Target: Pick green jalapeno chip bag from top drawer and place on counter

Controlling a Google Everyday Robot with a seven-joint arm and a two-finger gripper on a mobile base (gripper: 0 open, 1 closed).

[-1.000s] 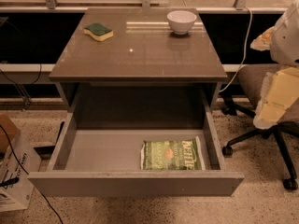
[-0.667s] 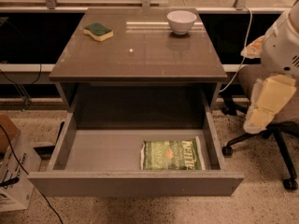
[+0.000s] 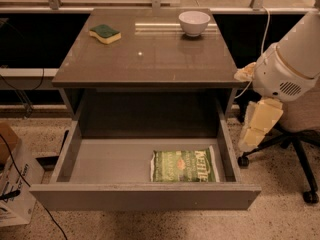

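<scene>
Since a second ago your gripper (image 3: 252,136) has swung in beside the right wall of the drawer (image 3: 226,134); it is fully open. The chip bag (image 3: 184,165) lies flat at the drawer's front right, so a hasty descent could clip that wall.

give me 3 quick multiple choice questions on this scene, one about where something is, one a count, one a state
1. Where is the green jalapeno chip bag?
a) on the floor
b) in the top drawer, right side
c) on a shelf

2. How many things sit on the counter?
a) one
b) four
c) two

3. The top drawer is
a) pulled open
b) shut
c) taken out

Answers:
1 b, the bag lies flat inside the drawer near its right wall.
2 c, only a sponge and a white bowl are on it.
3 a, its grey inside shows; the gripper hangs outside, right of the drawer.
</scene>
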